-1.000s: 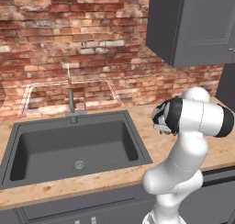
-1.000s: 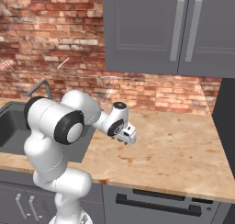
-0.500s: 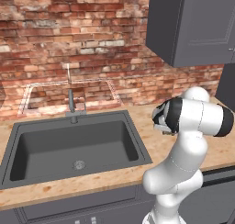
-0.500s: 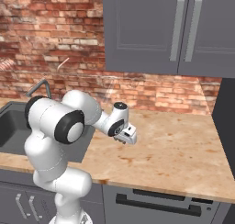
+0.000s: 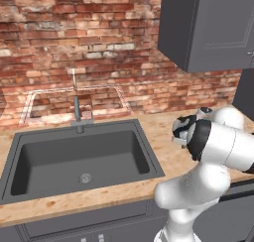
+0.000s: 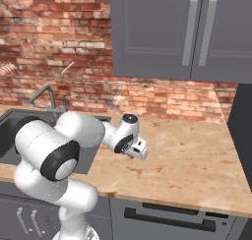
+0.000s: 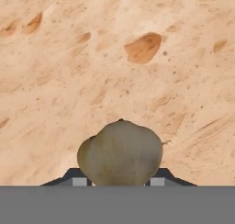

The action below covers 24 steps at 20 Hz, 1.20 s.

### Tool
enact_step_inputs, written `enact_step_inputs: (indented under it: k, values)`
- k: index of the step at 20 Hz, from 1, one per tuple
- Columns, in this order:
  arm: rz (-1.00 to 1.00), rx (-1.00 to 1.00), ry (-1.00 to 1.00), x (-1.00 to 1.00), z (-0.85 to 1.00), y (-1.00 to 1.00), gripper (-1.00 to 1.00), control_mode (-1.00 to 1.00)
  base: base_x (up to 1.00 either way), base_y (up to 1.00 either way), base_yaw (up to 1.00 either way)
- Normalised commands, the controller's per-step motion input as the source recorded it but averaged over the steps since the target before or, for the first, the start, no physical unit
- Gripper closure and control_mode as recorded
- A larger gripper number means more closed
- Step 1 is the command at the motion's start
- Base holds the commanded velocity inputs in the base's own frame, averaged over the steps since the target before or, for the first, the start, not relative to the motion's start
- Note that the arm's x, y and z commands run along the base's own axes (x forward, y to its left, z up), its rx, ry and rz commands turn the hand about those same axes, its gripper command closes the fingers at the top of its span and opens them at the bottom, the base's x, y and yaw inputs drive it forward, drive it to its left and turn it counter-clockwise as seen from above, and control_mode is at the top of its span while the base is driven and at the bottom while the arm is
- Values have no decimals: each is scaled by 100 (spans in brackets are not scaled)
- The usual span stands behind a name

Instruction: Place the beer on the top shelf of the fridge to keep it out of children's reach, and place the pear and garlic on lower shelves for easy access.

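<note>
The gripper point(image 7: 119, 182) is pointed down at the wooden counter point(image 7: 137, 58). Its two fingers are pulled in against the sides of the pear point(image 7: 120, 153), which sits between them, so the robot can carry it to a low fridge shelf.

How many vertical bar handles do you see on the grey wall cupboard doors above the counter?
2. In the right base view, the left handle and the right handle stand side by side on neighbouring doors of the wall cupboard. Others may be hidden.
</note>
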Motion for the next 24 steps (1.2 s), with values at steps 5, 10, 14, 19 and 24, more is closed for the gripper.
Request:
enact_step_inputs:
  k: [5, 10, 14, 19, 24]
  values:
    - [5, 0, -27, -91, 44, 0, 100, -100, 0, 0, 0]
    - [5, 0, -29, -87, 66, 0, 100, -100, 0, 0, 0]
    - [3, -3, -24, -67, 85, 1, 100, -100, 0, 0, 0]
    - [2, -9, -21, -49, 100, 13, 100, -100, 0, 0, 0]
    - [4, -13, -15, -37, 100, 26, 100, -100, 0, 0, 0]
